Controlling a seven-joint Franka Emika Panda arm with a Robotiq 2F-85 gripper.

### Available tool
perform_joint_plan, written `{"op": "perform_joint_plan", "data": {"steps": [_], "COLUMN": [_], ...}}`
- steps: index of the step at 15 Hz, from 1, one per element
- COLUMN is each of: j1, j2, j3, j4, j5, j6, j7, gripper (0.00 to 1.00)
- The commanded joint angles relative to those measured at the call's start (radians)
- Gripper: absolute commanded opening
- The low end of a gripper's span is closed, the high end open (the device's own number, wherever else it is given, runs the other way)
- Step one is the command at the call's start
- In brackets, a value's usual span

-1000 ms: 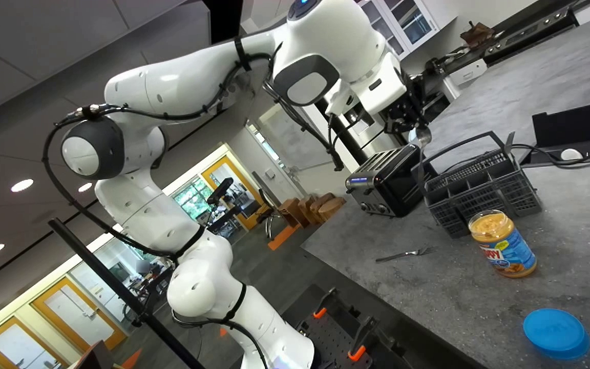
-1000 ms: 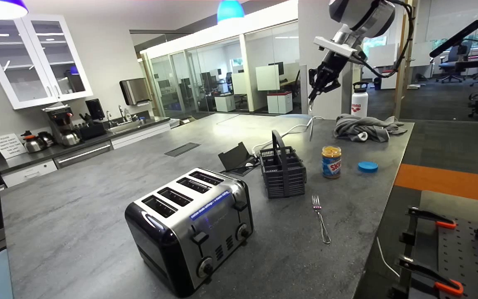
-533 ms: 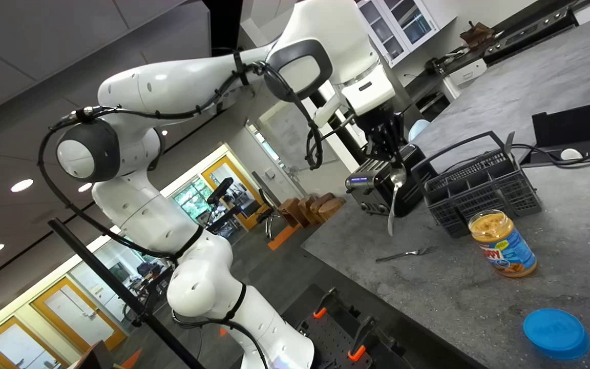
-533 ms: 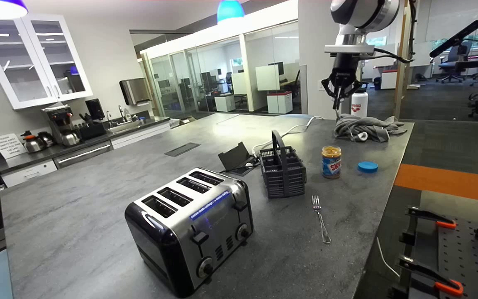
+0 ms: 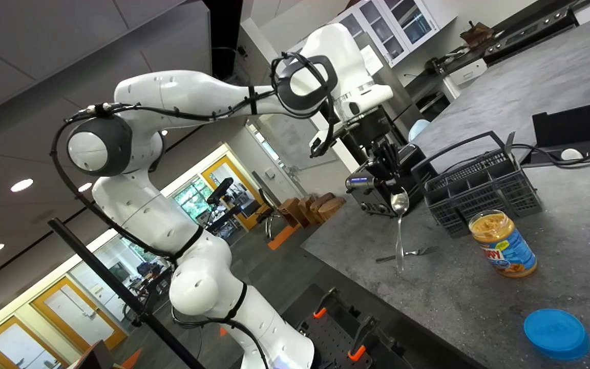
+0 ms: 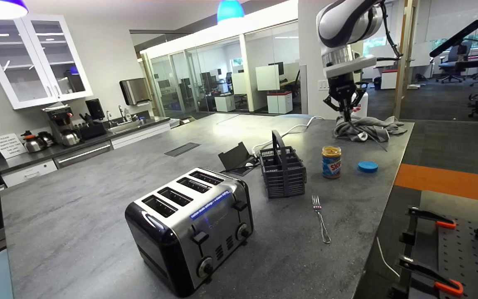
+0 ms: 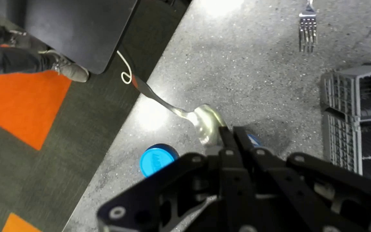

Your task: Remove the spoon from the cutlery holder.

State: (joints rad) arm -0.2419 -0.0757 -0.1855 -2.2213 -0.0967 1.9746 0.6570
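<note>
Gripper (image 7: 232, 129): grasping the spoon (image 7: 204, 120) by the bowl
Spoon: hanging with handle downward, well apart from the cutlery holder (image 6: 286, 185)
Grey counter (image 6: 106, 187): bearing the toaster (image 6: 187, 224) and the fork (image 7: 308, 16)
Glass partitions (image 6: 214, 62): standing far behind
Floor (image 7: 60, 190): showing orange patches (image 7: 24, 106)

Your arm (image 5: 156, 220) is glossy white, rounded, dark grey joint covers (image 5: 117, 141) around white discs (image 5: 87, 151). Black cable (image 5: 177, 113) along it, black straps (image 5: 252, 100). Your hand (image 7: 233, 130): black, angular, slotted, pale round screws (image 7: 117, 212).
</note>
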Motion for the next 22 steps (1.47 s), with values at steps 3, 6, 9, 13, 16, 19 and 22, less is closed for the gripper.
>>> {"op": "perform_joint_plan", "data": {"steps": [3, 6, 9, 13, 16, 19, 22], "j1": [0.050, 0.069, 0.078, 0.085, 0.085, 0.109, 0.141], "j2": [0.025, 0.061, 0.092, 0.115, 0.116, 0.129, 0.151], "j3": [0.042, 0.049, 0.041, 0.035, 0.034, 0.047, 0.053], "j4": [-0.110, -0.159, -0.215, -0.208, -0.208, -0.219, -0.224], "j5": [-0.219, -0.330, -0.339, -0.284, -0.279, -0.361, -0.420], "j6": [0.150, 0.257, 0.417, 0.414, 0.414, 0.420, 0.420], "j7": [-0.041, -0.072, -0.120, -0.124, -0.125, -0.080, -0.060], "gripper": [0.01, 0.01, 0.01, 0.04, 0.01, 0.01, 0.01]}}
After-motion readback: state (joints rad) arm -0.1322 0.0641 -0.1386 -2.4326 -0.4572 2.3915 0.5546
